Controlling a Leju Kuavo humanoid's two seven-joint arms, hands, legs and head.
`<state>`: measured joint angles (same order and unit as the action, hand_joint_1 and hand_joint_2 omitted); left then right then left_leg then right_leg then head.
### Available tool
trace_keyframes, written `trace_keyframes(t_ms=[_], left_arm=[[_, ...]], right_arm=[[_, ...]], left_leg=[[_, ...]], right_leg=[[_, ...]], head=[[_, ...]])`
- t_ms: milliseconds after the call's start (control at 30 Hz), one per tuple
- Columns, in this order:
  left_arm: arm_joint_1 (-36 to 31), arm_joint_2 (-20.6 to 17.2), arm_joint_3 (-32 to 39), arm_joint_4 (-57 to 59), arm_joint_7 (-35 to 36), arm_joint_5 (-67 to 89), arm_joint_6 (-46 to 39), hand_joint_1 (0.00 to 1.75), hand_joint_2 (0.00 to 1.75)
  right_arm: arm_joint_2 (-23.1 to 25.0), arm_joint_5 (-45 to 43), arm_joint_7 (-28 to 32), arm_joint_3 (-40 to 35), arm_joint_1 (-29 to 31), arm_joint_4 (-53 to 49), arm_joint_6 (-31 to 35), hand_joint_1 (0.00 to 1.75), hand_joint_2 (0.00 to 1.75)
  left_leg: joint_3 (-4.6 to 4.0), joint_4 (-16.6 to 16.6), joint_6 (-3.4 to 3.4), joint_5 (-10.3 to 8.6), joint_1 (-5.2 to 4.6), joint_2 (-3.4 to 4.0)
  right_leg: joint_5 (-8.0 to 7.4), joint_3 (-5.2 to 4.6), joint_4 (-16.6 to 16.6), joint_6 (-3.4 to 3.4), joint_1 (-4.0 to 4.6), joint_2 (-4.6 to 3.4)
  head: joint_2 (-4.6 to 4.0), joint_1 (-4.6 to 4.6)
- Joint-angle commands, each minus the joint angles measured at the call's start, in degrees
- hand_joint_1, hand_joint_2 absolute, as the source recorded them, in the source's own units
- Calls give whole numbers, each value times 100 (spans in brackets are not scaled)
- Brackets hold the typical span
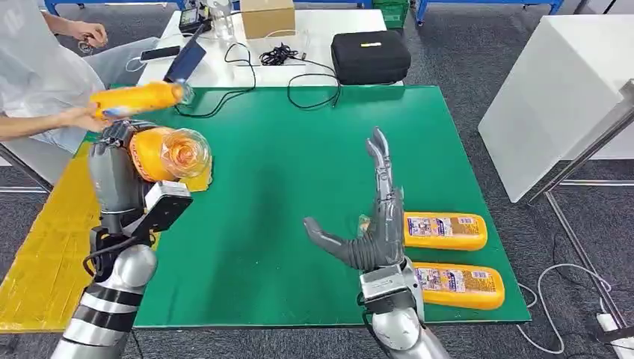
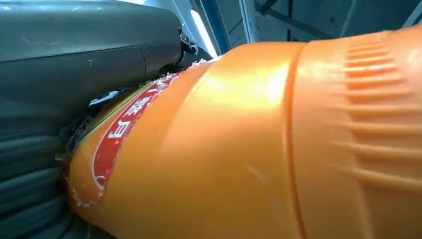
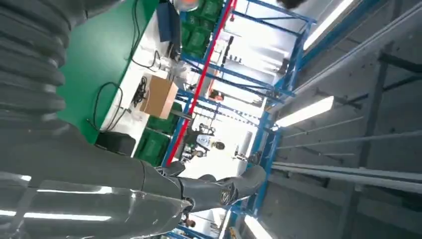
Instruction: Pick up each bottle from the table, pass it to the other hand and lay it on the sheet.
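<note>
My left hand (image 1: 119, 161) holds an orange bottle (image 1: 170, 153) above the left edge of the green table cover, its clear cap turned toward my head camera. In the left wrist view the same bottle (image 2: 259, 149) lies against my grey palm. My right hand (image 1: 374, 224) hovers open over the green cover, fingers stretched upward and thumb spread to the left, nothing in it. Two more orange bottles (image 1: 442, 230) (image 1: 457, 285) lie flat on the cover just right of that hand. The yellow sheet (image 1: 45, 254) lies at the table's left side. A person's hand holds another orange bottle (image 1: 138, 99) above it.
The person (image 1: 37, 67) sits at the far left. Behind the green cover (image 1: 299, 172) a white table carries a black case (image 1: 370, 56), a cardboard box (image 1: 267, 16), cables and a phone. A white cabinet (image 1: 557, 90) stands to the right.
</note>
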<state>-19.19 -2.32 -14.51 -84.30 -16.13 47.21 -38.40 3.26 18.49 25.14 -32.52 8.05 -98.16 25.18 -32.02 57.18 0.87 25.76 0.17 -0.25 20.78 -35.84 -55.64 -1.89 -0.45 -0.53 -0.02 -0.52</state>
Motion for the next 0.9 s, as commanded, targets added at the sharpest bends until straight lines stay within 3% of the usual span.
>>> trace_keyframes(t_ms=[33, 233, 367, 500, 667, 700, 733, 833, 900], left_arm=[[-312, -88, 13, 379, 10, -26, -5, 175, 175], [-312, -88, 13, 379, 10, -26, -5, 175, 175], [-663, -292, -37, 879, 791, 1595, 195, 175, 175], [-681, -286, 76, 938, 810, 1554, 251, 175, 175], [-737, -521, 125, 1164, 1311, 2779, 226, 175, 175], [-1078, -785, -196, 1715, 1892, 3548, 980, 175, 175], [-1801, -697, -432, 2620, 2063, 3709, 2309, 175, 175], [-2768, -497, -616, 4230, 2108, 3622, 2212, 175, 175], [-3217, -439, -711, 4976, 2279, 3677, 2557, 175, 175]], right_arm=[[-173, -28, 0, 135, 39, -133, -10, 0, 175], [-173, -28, 0, 135, 39, -133, -10, 0, 175], [-261, -28, 73, 244, -39, -412, -141, 0, 175], [-301, 66, -6, 400, -232, -591, -212, 0, 175], [-310, 87, -17, 608, -324, -574, -188, 0, 175], [-323, 395, -148, 737, -360, -580, -21, 0, 175], [-395, 420, -251, 848, -393, -669, -155, 0, 175], [-335, 455, -226, 1065, -439, -686, -382, 0, 175], [-306, 479, -242, 1086, -407, -609, -469, 0, 175]], left_leg=[[7, -1, -2, 4, 1, -4], [5, 0, -1, 3, 1, -3], [12, 3, -4, 8, 5, -8], [8, 1, -3, 4, 3, -12], [16, -2, -3, 7, 3, -5], [14, -1, -3, 6, 3, -5], [8, 0, -3, 1, 2, -12], [-4, 17, -5, -6, 8, -71], [-9, 3, -9, -23, -2, -58]], right_leg=[[5, 9, 1, 2, 2, 8], [5, 7, 0, 1, 0, 8], [10, 16, -2, 4, 4, 14], [8, 12, 0, 3, 3, 15], [9, 16, 0, 4, 3, 9], [9, 15, 0, 4, 3, 10], [7, 11, -1, 4, 2, 16], [15, 14, -8, 5, 12, 77], [3, 6, -2, 3, 1, 49]], head=[[0, 0], [0, 0], [0, 0], [0, 0], [0, 0], [0, 0], [0, 0], [0, 0], [0, 2]])
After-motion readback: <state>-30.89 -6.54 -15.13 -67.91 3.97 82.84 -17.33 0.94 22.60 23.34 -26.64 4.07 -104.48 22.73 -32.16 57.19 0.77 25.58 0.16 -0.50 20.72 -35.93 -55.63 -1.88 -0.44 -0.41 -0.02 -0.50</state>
